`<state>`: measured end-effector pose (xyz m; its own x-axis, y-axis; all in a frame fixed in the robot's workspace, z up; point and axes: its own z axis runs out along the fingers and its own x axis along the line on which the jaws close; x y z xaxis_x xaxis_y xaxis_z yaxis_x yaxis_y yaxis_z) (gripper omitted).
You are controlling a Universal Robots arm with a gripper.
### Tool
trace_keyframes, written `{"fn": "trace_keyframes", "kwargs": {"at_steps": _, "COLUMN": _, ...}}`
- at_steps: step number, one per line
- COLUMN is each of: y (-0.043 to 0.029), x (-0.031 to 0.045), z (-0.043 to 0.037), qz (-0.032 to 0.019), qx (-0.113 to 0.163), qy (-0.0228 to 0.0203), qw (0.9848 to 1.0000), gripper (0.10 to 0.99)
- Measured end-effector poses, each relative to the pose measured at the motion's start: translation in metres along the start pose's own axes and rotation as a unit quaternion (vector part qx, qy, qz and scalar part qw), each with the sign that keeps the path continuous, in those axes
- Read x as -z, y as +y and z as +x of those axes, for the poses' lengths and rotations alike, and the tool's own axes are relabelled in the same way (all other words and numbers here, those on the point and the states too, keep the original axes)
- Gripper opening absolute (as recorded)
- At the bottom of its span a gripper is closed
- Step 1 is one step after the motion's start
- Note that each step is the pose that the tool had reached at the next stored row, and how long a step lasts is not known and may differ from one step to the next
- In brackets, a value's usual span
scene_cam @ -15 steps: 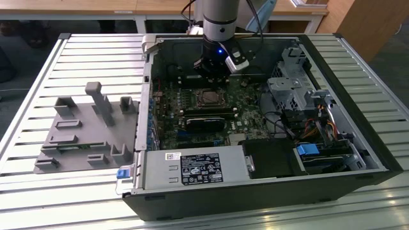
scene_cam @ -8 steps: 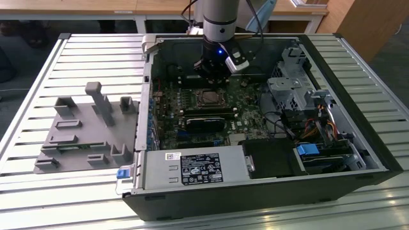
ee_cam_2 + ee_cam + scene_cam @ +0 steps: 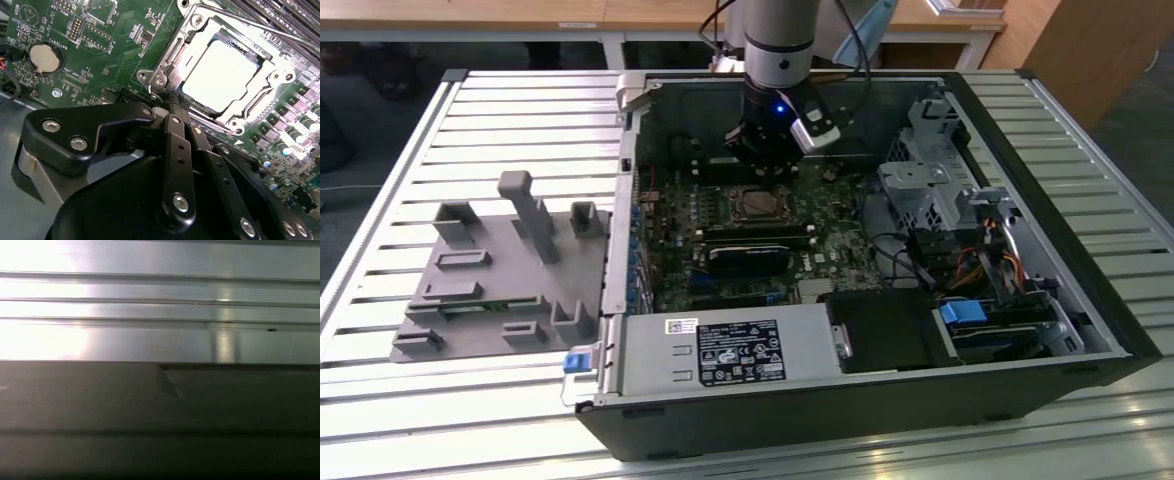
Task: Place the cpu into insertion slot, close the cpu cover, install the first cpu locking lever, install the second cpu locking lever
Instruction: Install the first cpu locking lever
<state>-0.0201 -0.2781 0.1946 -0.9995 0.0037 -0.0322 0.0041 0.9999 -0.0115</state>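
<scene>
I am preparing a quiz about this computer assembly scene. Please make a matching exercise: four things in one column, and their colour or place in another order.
Things:
1. cpu
2. cpu cover
3. coin battery
4. grey fixture

Descriptions:
A. round, silver, on the green board
B. pale square seated in the socket
C. on the slatted table, outside the case
D. metal frame around the chip

Pairs: 1-B, 2-D, 3-A, 4-C

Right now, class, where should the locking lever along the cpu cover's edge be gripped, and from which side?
Probably on its bare rod, pinched across from above: the locking lever is a thin wire lying low beside the cpu cover.
</scene>
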Motion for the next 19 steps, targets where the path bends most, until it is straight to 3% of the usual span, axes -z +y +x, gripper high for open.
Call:
{"fn": "trace_keyframes", "kwargs": {"at_steps": 12, "y": 0.0005, "x": 0.0030, "z": -0.0005, "qz": -0.0133, "qx": 0.000, "qy": -0.0007, "qw": 0.9999, "gripper": 0.106}}
{"fn": "trace_keyframes", "kwargs": {"at_steps": 19, "y": 0.0001, "x": 0.0136, "z": -0.0006, "qz": -0.0131, "qx": 0.000, "qy": -0.0001, "qw": 0.9999, "gripper": 0.106}}
